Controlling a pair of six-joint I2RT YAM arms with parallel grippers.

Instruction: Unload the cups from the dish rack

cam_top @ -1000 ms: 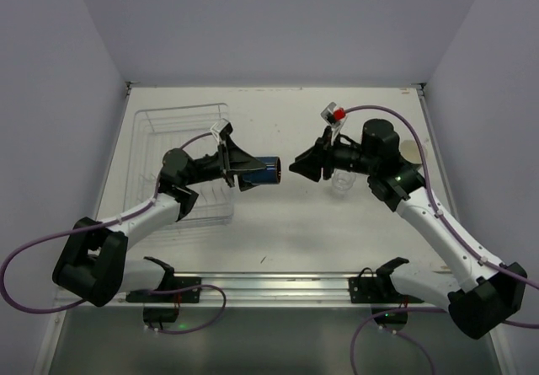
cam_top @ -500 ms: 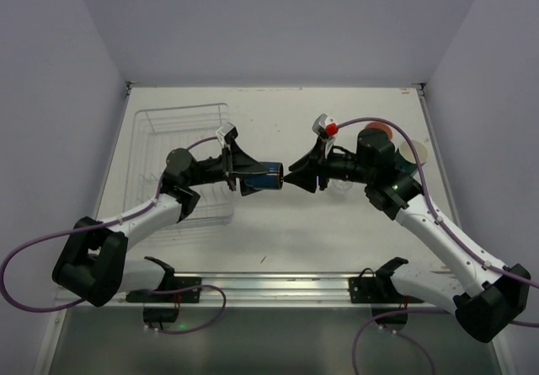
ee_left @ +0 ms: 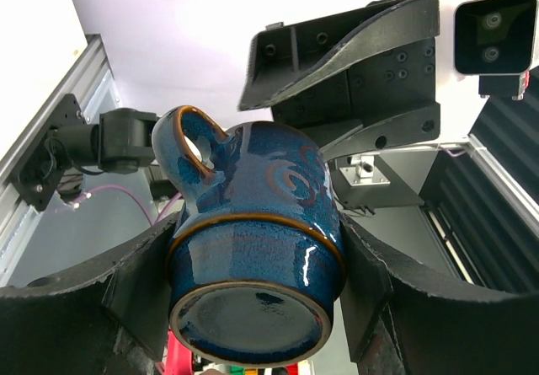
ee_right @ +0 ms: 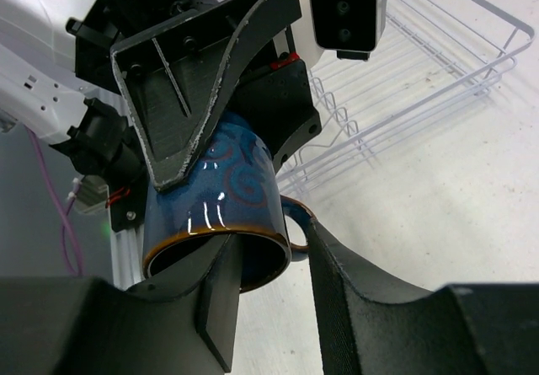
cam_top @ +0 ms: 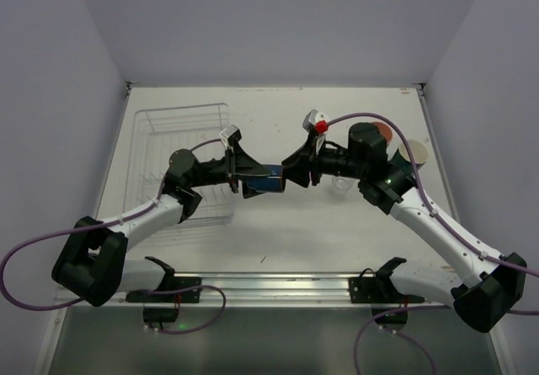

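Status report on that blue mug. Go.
Left gripper shut on blue mug, midair beside dish rack. Right gripper open, astride mug rim. Nothing blocking.

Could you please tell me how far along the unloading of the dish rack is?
Done: the dish rack shows no cups where visible; a salmon cup and a clear glass stand at right. In hand: the left gripper holds the blue mug midair, the right gripper straddling its rim. Left, probably: pass the mug over and set it down.
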